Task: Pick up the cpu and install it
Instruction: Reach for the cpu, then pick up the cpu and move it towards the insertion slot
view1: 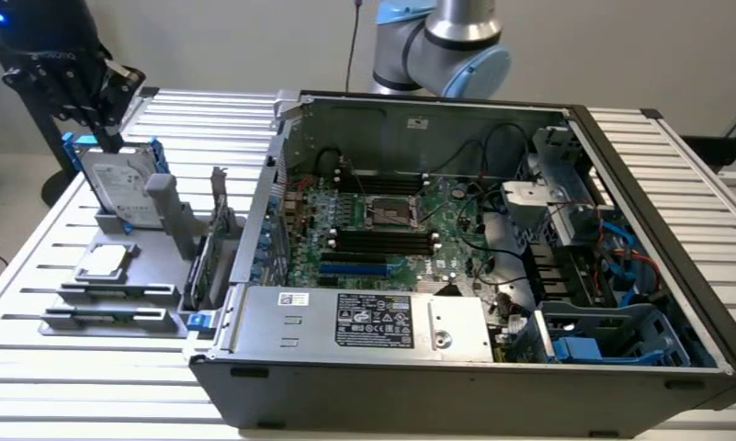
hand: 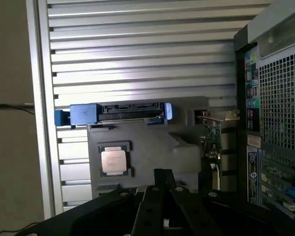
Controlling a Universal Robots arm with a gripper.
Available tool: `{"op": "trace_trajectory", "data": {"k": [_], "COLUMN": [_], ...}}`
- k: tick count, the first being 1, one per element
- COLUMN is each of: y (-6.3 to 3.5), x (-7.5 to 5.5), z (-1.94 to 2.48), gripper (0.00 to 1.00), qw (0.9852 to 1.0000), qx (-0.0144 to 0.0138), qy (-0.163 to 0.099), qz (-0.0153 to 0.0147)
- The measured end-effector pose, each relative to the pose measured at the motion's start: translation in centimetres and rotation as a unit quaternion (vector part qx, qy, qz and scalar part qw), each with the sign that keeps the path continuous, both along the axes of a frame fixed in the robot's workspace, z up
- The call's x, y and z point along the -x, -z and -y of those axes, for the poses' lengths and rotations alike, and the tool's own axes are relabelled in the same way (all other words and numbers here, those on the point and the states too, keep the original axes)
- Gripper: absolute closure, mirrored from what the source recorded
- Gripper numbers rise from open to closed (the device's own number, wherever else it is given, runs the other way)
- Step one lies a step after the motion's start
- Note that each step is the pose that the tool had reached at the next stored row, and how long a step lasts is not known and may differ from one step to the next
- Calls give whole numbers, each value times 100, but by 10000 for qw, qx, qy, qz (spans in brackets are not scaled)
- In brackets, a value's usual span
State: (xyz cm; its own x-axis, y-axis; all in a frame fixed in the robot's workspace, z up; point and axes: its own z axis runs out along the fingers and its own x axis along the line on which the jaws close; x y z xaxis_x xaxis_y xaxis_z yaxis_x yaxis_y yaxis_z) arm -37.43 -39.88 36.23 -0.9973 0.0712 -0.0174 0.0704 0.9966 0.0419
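The cpu [view1: 104, 262] is a small flat silver square lying in a recess of the grey holder [view1: 98, 303] at the exterior view's left; it appears again in the wrist view [hand: 113, 161]. My black gripper [view1: 98, 124] hangs high over the far end of that holder, above the hard drive, well apart from the cpu. In the wrist view my gripper [hand: 162, 175] has its fingers pressed together with nothing between them. The open computer case [view1: 466, 119] shows the motherboard, with the metal-framed cpu socket [view1: 386, 213] near its middle.
A silver hard drive in a blue frame [view1: 117, 184] stands upright on the holder, seen edge-on in the wrist view [hand: 123, 112]. An expansion card [hand: 212, 135] stands between the holder and the case wall [view1: 267, 211]. A slatted metal table [view1: 49, 367] carries everything.
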Motion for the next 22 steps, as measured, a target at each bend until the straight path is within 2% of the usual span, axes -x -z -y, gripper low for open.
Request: {"op": "trace_trajectory", "data": {"k": [12,22], "y": [124,126], "x": [545,562], "z": [-2,-2], "gripper": [89,89], "qw": [10000,10000], "qx": [14,14], "qy": [0,-1], "qz": [-27,-32]}}
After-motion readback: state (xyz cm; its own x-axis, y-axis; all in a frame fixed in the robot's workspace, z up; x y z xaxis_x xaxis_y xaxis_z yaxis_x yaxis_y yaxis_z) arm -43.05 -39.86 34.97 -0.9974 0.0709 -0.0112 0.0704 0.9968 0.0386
